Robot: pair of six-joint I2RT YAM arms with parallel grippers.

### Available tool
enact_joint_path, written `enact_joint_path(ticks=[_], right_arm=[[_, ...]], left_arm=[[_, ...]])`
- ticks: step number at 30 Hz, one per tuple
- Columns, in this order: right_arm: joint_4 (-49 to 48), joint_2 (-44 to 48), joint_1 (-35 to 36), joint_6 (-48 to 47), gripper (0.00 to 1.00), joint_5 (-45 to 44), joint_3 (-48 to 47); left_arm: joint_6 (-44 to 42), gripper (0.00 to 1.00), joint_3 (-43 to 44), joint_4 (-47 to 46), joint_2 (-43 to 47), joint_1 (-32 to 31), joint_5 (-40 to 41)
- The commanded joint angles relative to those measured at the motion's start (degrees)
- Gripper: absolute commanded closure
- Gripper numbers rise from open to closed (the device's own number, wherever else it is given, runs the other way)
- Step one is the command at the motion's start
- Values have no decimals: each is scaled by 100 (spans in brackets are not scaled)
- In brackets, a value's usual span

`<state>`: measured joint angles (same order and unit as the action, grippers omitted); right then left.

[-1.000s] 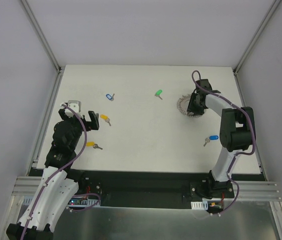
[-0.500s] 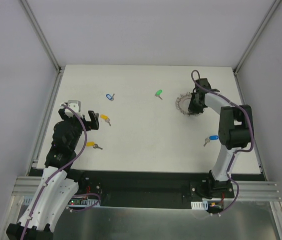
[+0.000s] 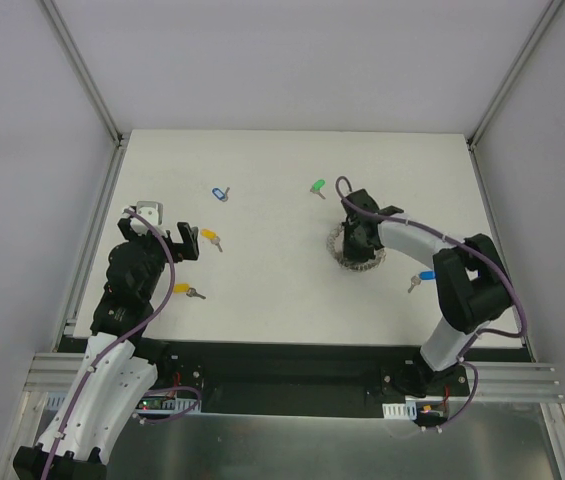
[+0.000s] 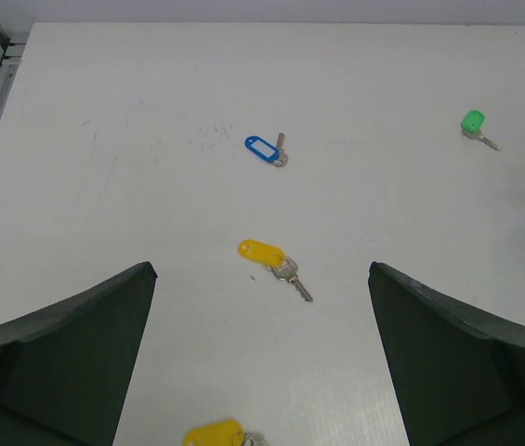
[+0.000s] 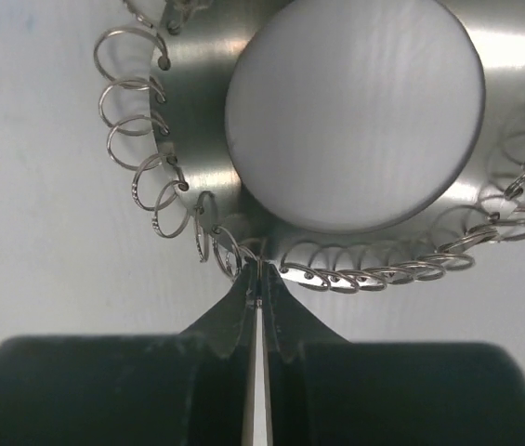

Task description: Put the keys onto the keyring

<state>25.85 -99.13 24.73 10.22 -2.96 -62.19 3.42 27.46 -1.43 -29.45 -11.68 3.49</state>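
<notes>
The right gripper [image 3: 358, 240] is down on the keyring [image 3: 347, 264], which lies flat on the white table [image 3: 282, 160] right of centre. In the right wrist view its fingers [image 5: 229, 321] are pressed together, the tips pinching the near edge of the keyring where the wire loops [image 5: 137, 153] run around the metal rim. The keyring is a flat silver band with a round opening in the middle, through which the pale table shows. The loops fan out along the left and lower edges; those on the right bunch and overlap. The blue key [image 3: 425, 276] lies on the table just right of the keyring, apart from it and close to the right arm's elbow. The green key [image 3: 317, 186] lies farther back, near the keyring but not touching it. The left gripper [image 3: 167, 230] hangs over the left side of the table with its fingers spread wide and nothing between them. In the left wrist view a yellow key [image 4: 262, 252] lies on the table between the two fingers, and a second yellow key [image 4: 214, 434] sits at the bottom edge of the picture. A blue-rimmed key [image 4: 264, 149] lies beyond them, towards the back of the table, well apart from the keyring.
</notes>
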Motion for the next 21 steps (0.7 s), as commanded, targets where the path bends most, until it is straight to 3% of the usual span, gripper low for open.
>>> enact_joint_path(ticks=[1, 5, 8, 9, 12, 21], right_arm=[[429, 666, 821, 883, 98, -187, 313], [658, 799, 1674, 1009, 91, -266, 77], [781, 939, 2096, 729, 75, -389, -275], [825, 1018, 2097, 666, 65, -442, -415], [930, 1299, 2010, 245, 51, -854, -609], [704, 1686, 1017, 269, 52, -1356, -162]], left_arm=[[-43, 1, -13, -270, 19, -53, -94], [-34, 1, -22, -287, 10, -62, -111], [-34, 1, -22, -288, 18, -62, -111], [-34, 1, -22, -288, 10, -62, -111], [-34, 1, -22, -288, 18, -80, -120], [-34, 1, -22, -288, 18, -106, -129]])
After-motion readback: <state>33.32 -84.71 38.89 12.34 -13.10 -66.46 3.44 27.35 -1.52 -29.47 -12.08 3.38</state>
